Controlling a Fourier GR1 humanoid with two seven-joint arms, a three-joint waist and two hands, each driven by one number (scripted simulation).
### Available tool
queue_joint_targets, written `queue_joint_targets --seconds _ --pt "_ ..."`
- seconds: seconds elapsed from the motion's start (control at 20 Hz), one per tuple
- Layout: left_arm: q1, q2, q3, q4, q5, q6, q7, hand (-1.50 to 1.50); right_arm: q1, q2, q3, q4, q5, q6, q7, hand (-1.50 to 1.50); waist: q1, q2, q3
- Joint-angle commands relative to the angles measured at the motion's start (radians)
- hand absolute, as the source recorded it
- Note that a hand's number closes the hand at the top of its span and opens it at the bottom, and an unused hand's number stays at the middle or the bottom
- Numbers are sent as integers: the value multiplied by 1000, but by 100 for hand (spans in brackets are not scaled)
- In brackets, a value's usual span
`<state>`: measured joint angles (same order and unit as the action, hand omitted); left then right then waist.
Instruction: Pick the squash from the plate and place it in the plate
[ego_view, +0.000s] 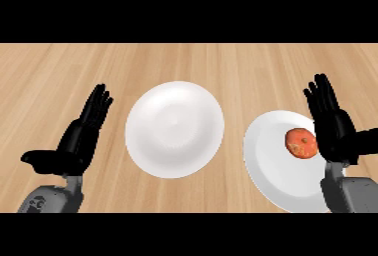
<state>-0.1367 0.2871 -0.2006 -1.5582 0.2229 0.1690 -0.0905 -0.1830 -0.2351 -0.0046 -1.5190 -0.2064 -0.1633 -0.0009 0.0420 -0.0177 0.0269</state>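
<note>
In the head view we look steeply down on a wooden counter (192, 65) with pale, streaked grain. Two white plates lie on it. The centre plate (174, 129) sits between our two hands and carries nothing. The right plate (277, 165) lies near the lower right corner, apart from the centre plate, with bare wood between them.

The squash (301, 143) is a small, round, orange-red thing with paler speckles. It rests on the right plate, in the plate's upper right part, just beside our right hand.

Our left hand (81, 135) shows at the left side, well left of the centre plate. Its fingers are straight and point up the picture, held wide with the thumb sticking out to the left. It holds nothing and touches neither plate.

Our right hand (332, 125) shows at the right side, over the right edge of the right plate. Its fingers are also straight and point up, spread flat and holding nothing. We cannot tell whether it touches the squash, whose right edge meets the hand's outline.
</note>
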Motion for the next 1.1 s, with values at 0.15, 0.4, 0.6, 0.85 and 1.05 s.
queue_joint_targets --seconds 0.15,0.4,0.6,0.85,1.05 --pt "88 20 20 75 -78 101 118 0 -6 -29 -54 -149 -94 34 97 150 -49 13 -27" --pt "99 42 36 119 -64 97 166 0 53 -442 -10 -32 432 -1 18 150 -65 39 -52" --pt "112 1 6 123 -78 141 247 0 182 -106 -52 -10 375 -300 -133 150 -67 18 -22" --pt "93 -22 -2 140 -87 148 254 0 238 43 -62 24 81 -81 -485 -150 -54 20 -22" --pt "90 4 10 97 -108 154 293 0 257 -148 -18 95 241 24 -445 -150 -42 18 -26"
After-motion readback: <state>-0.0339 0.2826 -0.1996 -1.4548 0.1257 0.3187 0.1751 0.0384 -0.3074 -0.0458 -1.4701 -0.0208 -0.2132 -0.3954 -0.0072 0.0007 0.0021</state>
